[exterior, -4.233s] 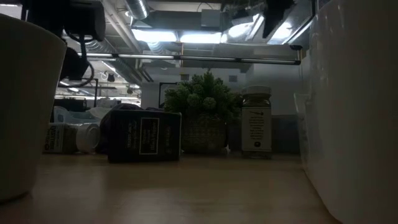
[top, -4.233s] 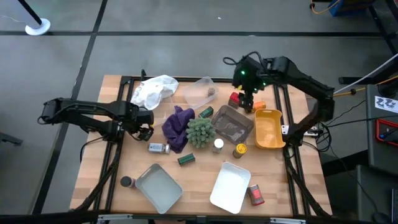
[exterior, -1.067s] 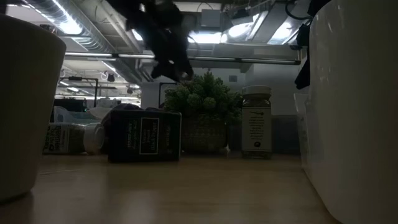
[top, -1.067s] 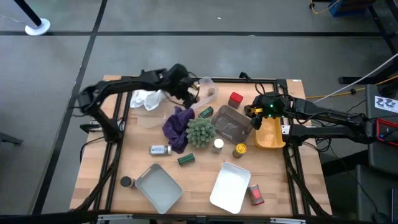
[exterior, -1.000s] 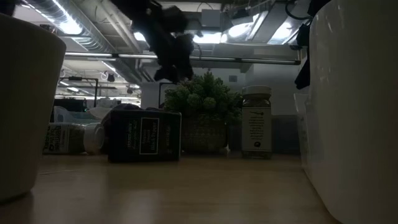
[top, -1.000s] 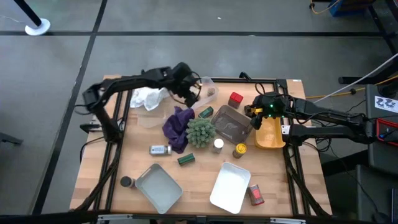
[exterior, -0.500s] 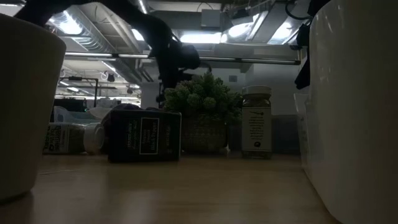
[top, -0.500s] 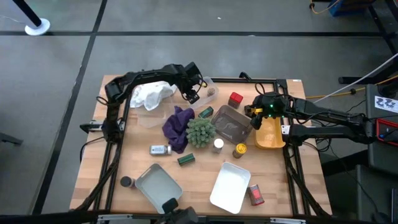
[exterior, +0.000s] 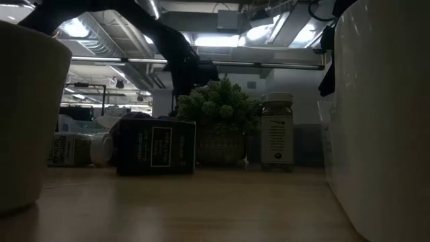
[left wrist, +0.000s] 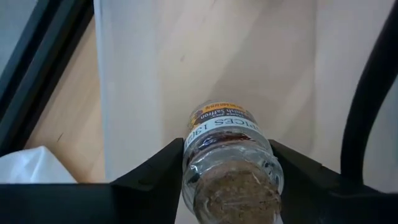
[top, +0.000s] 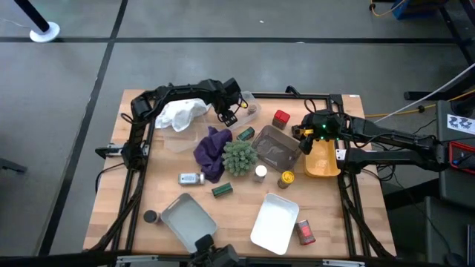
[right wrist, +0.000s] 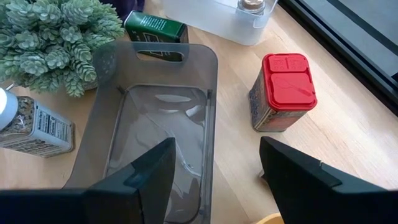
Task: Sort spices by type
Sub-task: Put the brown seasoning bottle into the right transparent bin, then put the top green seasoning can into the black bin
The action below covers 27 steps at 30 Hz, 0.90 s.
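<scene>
My left gripper hangs over the clear tray at the far side, shut on a small clear glass spice jar with an orange-edged label. A brown-capped jar lies in that tray. My right gripper stands open over the grey bin, nothing between its fingers. A red tin stands on the wood beside the bin, and a dark green tin lies at the bin's far end. My left gripper pinches the jar's glass sides between its two fingers, near the jar's brown end. The fingers come from above, pointing steeply down, and the jar runs along them with its label end lowest. I cannot tell whether it touches the tray.
A spiky green plant and purple cloth sit mid-table, white cloth far left. A yellow bin stands right; two white trays near. Loose spices.
My left gripper has gone toward the table's right edge and down, onto the clear tray, tipping to point more steeply downward. My right gripper has come down and toward the near side, turning as it went.
</scene>
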Each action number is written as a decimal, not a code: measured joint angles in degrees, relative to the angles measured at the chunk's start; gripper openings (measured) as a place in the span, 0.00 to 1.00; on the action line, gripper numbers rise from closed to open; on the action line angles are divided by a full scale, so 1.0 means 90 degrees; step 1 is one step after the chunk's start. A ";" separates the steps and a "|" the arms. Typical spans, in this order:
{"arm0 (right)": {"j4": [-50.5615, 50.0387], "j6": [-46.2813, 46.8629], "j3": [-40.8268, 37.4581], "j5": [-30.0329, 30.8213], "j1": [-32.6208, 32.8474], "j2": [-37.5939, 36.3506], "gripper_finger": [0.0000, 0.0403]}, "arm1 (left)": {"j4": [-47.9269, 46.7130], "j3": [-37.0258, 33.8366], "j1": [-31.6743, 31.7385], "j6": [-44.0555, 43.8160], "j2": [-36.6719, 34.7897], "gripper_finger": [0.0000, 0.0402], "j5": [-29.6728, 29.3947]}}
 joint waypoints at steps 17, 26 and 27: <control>-0.0007 0.0000 0.0000 0.0000 0.0000 0.0000 0.58 | -0.0181 0.0056 -0.0010 0.0005 0.0019 0.55 -0.0002; -0.0007 0.0000 0.0000 0.0000 0.0000 0.0000 0.58 | -0.0950 0.0549 -0.0012 -0.0010 0.0010 0.56 0.0000; -0.0007 0.0000 0.0000 0.0000 0.0000 0.0000 0.58 | -0.1075 0.0646 -0.0012 -0.0010 0.0010 0.56 0.0000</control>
